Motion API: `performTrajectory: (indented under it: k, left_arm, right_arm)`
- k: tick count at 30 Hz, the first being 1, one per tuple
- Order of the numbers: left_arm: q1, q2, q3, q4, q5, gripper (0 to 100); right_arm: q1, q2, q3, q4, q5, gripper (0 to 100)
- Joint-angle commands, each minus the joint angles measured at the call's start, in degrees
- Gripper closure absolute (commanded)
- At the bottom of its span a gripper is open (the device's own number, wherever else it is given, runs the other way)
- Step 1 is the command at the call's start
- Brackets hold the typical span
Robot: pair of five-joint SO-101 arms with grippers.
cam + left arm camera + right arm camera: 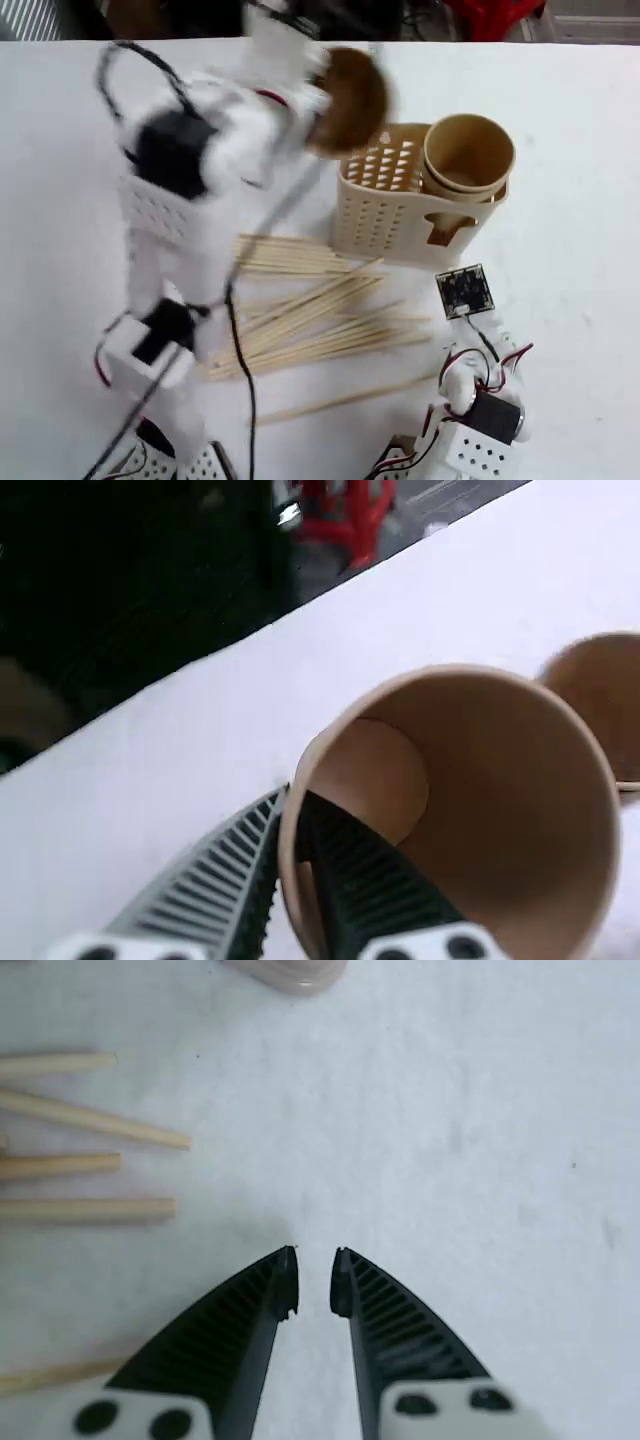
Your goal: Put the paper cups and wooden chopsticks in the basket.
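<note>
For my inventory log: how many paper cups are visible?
3: one paper cup pinched by the left pincer near the basket, two nested cups inside it. More may hide within the stack.

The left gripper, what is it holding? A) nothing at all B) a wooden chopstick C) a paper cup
C: the left gripper pinches the rim of a paper cup, with one finger inside the cup and the other outside.
</note>
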Motion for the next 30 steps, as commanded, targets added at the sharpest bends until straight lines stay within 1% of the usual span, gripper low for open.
performTrajectory:
  k: [1, 4, 10, 15, 24, 28, 30]
  left_arm:
    - [12.9, -0.9, -6.0, -6.6, 0.8, 98]
    - [16.4, -0.7, -5.5, -11.9, 0.9, 98]
    - [20.8, 3.4, 0.0, -15.6, 0.7, 97]
    - [19.8, 9.6, 3.4, -20.2, 0.5, 97]
    - [16.9, 11.1, 3.4, -20.4, 0.8, 97]
    - [16.8, 11.2, 3.4, -20.3, 0.8, 88]
    - [16.7, 11.2, 3.4, -20.4, 0.8, 86]
  right_arm:
    - [-0.2, -0.9, 0.5, 0.3, 0.3, 93.2]
    - [-0.3, -0.9, 0.5, 0.3, 0.3, 93.2]
    - [-0.3, -0.9, 0.5, 0.3, 0.3, 93.2]
    - [-0.3, -0.9, 0.5, 0.3, 0.3, 93.2]
    - [-0.3, -0.9, 0.5, 0.3, 0.3, 93.2]
    - [-0.3, -0.9, 0.5, 0.3, 0.3, 93.2]
    - [-0.3, -0.9, 0.5, 0.3, 0.3, 93.2]
